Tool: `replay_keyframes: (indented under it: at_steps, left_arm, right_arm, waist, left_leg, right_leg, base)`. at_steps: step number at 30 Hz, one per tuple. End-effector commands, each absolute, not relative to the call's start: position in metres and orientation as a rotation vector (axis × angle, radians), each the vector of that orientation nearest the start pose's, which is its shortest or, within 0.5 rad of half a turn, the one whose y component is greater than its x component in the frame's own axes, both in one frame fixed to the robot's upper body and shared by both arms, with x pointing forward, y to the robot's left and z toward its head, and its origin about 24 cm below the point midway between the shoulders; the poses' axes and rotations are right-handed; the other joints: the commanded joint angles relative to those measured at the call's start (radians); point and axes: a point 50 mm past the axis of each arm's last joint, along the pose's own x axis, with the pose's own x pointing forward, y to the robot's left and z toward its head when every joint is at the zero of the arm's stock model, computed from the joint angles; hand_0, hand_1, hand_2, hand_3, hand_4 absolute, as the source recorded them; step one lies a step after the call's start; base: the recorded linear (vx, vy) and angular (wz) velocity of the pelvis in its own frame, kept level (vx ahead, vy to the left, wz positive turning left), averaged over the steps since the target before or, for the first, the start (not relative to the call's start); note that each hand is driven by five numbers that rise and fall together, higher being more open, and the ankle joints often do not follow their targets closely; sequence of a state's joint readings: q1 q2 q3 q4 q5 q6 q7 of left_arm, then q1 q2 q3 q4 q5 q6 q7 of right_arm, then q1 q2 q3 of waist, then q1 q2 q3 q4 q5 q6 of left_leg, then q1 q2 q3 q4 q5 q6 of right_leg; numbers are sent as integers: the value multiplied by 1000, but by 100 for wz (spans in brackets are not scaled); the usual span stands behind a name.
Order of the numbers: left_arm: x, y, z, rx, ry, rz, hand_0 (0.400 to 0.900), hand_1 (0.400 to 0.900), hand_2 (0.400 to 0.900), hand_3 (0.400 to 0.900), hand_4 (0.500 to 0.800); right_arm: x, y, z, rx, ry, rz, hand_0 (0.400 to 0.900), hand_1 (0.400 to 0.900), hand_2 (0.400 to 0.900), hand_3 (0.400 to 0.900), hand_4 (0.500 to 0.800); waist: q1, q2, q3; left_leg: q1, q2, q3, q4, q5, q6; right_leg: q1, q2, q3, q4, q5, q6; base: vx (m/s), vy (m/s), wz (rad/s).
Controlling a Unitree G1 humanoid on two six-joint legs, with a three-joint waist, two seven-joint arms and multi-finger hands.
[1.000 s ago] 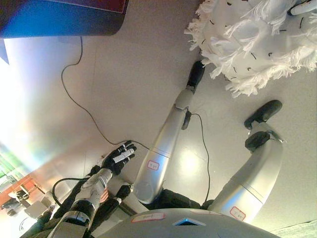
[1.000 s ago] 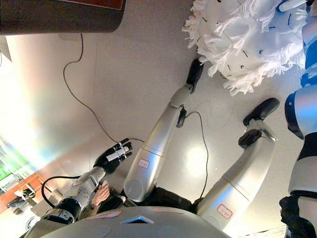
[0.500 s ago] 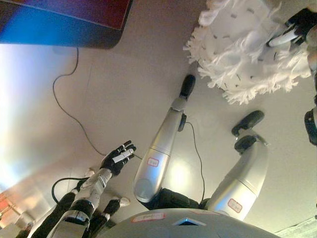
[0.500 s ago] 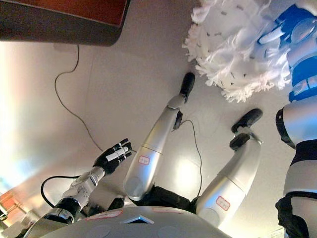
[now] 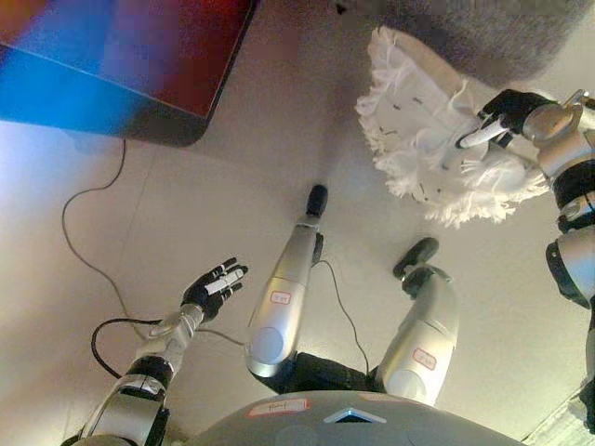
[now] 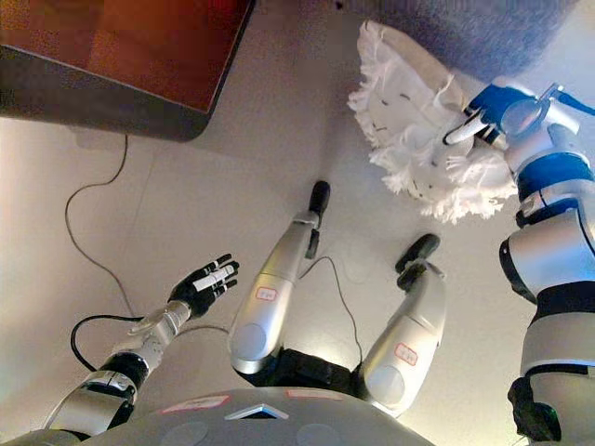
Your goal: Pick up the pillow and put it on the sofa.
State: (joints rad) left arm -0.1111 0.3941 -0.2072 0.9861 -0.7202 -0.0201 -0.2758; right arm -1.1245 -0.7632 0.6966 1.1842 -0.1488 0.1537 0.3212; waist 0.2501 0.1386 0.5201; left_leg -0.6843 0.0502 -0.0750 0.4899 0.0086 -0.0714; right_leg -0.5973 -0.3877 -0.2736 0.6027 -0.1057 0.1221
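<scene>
A white pillow [image 5: 418,121] with a shaggy fringe hangs above the pale floor at the upper right. My right hand [image 5: 509,110] is shut on its right edge, with the fingers curled into the cloth. Just behind the pillow, at the top of the view, shows the grey fabric edge of the sofa [image 5: 483,28]. My left hand [image 5: 212,285] is at the lower left, open with its fingers spread, holding nothing and far from the pillow.
A dark table with a reddish top [image 5: 112,65] fills the upper left corner. A thin cord [image 5: 79,242] runs over the floor from under it toward my left arm.
The camera has shifted, bringing the sofa's grey edge into view at the top. My right hand, holding the pillow, now shows fully and lower in the view. The left hand stays open.
</scene>
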Motion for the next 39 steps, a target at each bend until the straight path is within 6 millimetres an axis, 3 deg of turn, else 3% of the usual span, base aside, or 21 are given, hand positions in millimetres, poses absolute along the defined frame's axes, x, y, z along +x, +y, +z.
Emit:
replay_keyframes:
  at_steps: [1,9,14,19,21,22,23,24,26,30,33,34,35,37,39]
  left_arm:
    - [150,300,-110,-192,878,204,900,900,900,900,800]
    - [145,310,-109,-153,897,249,900,900,900,900,800]
    - [138,312,-112,-115,939,266,900,900,900,900,800]
    - [126,312,-118,-79,1000,288,900,900,900,900,800]
    - [105,311,-126,-79,1061,308,900,900,900,900,800]
    - [96,310,-129,-82,1084,315,900,900,900,900,800]
    - [84,309,-132,-89,1112,325,900,900,900,900,800]
    - [65,308,-137,-96,1155,342,900,900,900,900,800]
    - [38,309,-141,-96,1236,360,900,900,900,900,800]
    - [10,313,-143,-49,1336,347,900,900,900,900,800]
    - [5,311,-144,-18,1355,347,900,900,900,900,800]
    - [5,310,-145,-22,1357,349,900,900,900,900,800]
    - [7,309,-146,-29,1358,356,900,900,900,900,800]
    - [13,307,-146,-31,1352,366,900,900,900,900,800]
    - [23,312,-144,-17,1340,361,900,900,900,900,800]
  right_arm:
    - [395,-287,209,-1093,295,72,400,400,400,400,500]
    - [390,-271,199,-1146,219,164,400,400,400,400,500]
    - [386,-263,200,-1179,167,197,400,400,400,400,500]
    - [384,-266,208,-1149,143,202,400,400,400,400,500]
    - [384,-269,214,-1143,155,212,400,400,400,400,500]
    - [384,-270,217,-1141,157,209,400,400,400,400,500]
    - [384,-270,222,-1142,159,201,400,400,400,400,500]
    - [385,-270,226,-1139,159,190,400,400,400,400,500]
    - [386,-272,233,-1110,171,167,400,400,400,400,500]
    - [388,-294,245,-1070,240,84,400,400,400,400,500]
    - [380,-314,244,-1036,286,55,400,400,400,400,500]
    - [378,-318,243,-1044,298,53,400,400,400,400,500]
    - [377,-320,239,-1043,301,60,400,400,400,400,500]
    - [373,-321,227,-1021,306,79,400,400,400,400,500]
    - [368,-325,217,-962,299,84,400,400,400,400,500]
  waist:
    - [19,-70,0]
    - [8,-125,-15]
    - [2,-150,-76]
    - [5,-171,-148]
    - [5,-191,-187]
    - [7,-194,-194]
    - [11,-201,-193]
    - [25,-214,-192]
    - [59,-213,-202]
    - [125,-157,-247]
    - [147,-137,-285]
    - [142,-148,-296]
    - [138,-157,-309]
    - [126,-166,-328]
    - [109,-220,-340]
  left_leg:
    - [99,105,-35,-32,-3,-26]
    - [251,138,-18,-119,20,-42]
    - [355,162,-30,-215,49,-54]
    - [462,210,-47,-323,90,-71]
    - [504,240,-48,-313,116,-86]
    - [501,247,-56,-279,143,-91]
    - [471,252,-70,-178,219,-98]
    - [429,226,-80,-69,223,-70]
    - [394,171,-61,-48,226,-54]
    - [368,132,41,-278,348,-93]
    - [329,121,146,-380,432,-123]
    - [335,105,159,-391,411,-131]
    - [356,93,192,-415,356,-108]
    - [355,76,182,-316,253,-49]
    - [364,42,218,-239,103,14]
  right_leg:
    - [82,-42,33,-113,110,37]
    - [262,-2,0,-237,132,45]
    - [371,46,-1,-299,125,37]
    - [464,113,-10,-308,66,-1]
    - [521,155,2,-349,58,-32]
    - [540,167,6,-365,57,-44]
    - [563,180,0,-378,61,-62]
    - [599,189,-8,-400,67,-79]
    - [674,212,-25,-437,63,-85]
    - [798,284,-90,-481,26,-83]
    - [874,323,-116,-472,-42,-94]
    - [890,315,-116,-458,-79,-95]
    - [891,297,-124,-443,-85,-86]
    - [886,259,-111,-392,-105,-77]
    - [917,191,-103,-302,-95,-48]
  base:
    - [2,-57,2]
    - [77,-86,-4]
    - [144,-135,2]
    - [200,-196,10]
    - [334,-214,14]
    - [305,-203,12]
    - [296,-222,0]
    - [317,-218,-9]
    - [424,-134,-19]
    - [548,-3,14]
    - [640,60,32]
    - [632,105,23]
    - [549,165,8]
    - [460,206,8]
    - [511,144,15]
